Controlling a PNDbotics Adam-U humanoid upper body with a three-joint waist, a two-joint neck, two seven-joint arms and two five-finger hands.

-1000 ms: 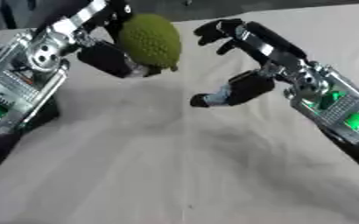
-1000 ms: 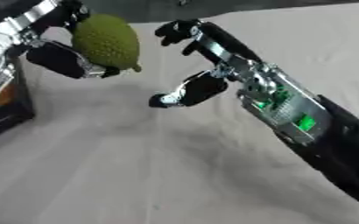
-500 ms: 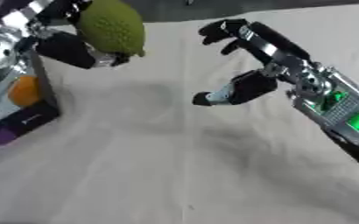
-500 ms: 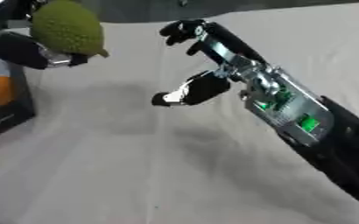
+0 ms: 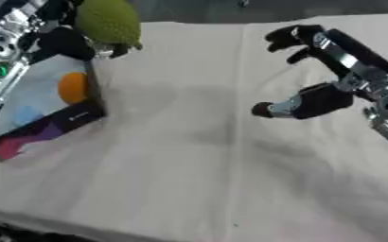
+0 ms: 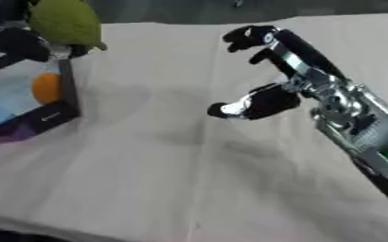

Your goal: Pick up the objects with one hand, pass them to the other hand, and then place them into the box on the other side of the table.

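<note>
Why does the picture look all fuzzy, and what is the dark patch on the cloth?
Left eye view: the green fruit and left hand look smeared, likely motion blur. Right eye view: the right hand is sharper; the soft dark patch on the table cloth below it looks like a shadow.

Black-fingered right robot hand [image 6: 268, 101] on a silver metal wrist, with a small green light further down the dark forearm. Left robot hand [image 5: 52, 40] likewise black, joined to silver disc-shaped joints and grey plating.
</note>
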